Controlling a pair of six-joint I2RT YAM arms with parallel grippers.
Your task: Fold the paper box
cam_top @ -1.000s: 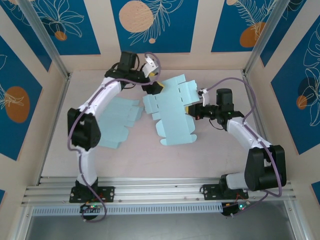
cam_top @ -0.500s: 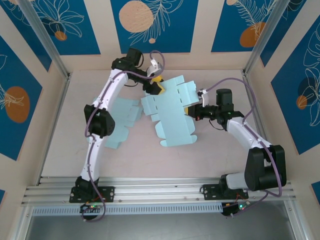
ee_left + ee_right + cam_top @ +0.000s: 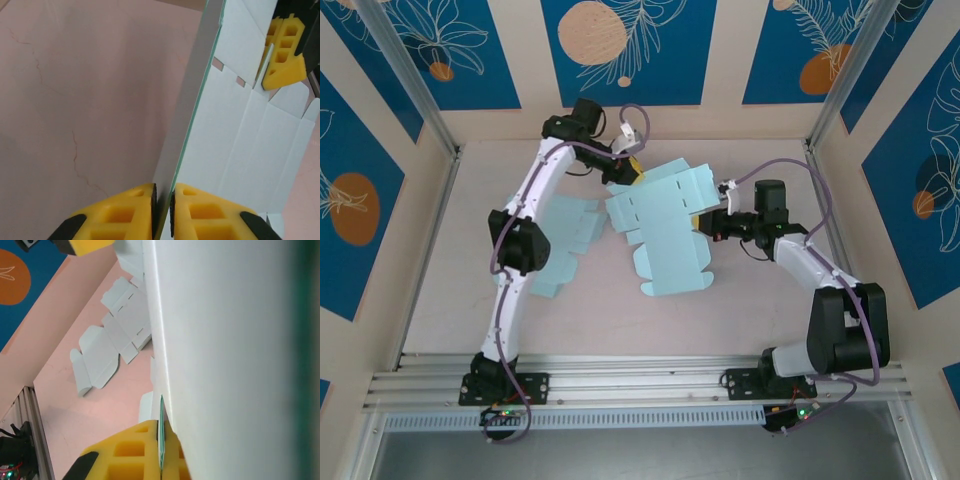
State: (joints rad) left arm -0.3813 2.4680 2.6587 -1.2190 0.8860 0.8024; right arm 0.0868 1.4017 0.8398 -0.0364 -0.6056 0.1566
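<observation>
At the near edge runs a ribbed aluminium rail (image 3: 640, 385). Beyond it the table (image 3: 450, 310) is a matt, pale pink surface with fine hairline cracks. Over its middle the paper box (image 3: 665, 240) is a flat, die-cut sheet of thin light-blue card, white on its other face, with notched tabs, short slits and scored fold lines. It is held between the two arms. To its left a second sheet (image 3: 560, 245) of the same cut lies flat on the table.

The right gripper (image 3: 701, 222) pinches the box's right edge, its blocky yellow fingers (image 3: 135, 452), moulded with rectangular hollows, pressed onto the card. Farther back the left gripper (image 3: 633, 170) nips the far left corner, clamped on the sheet's thin edge. Behind stands a wall (image 3: 620, 50) of blue panels printed with white leaf outlines and orange discs.
</observation>
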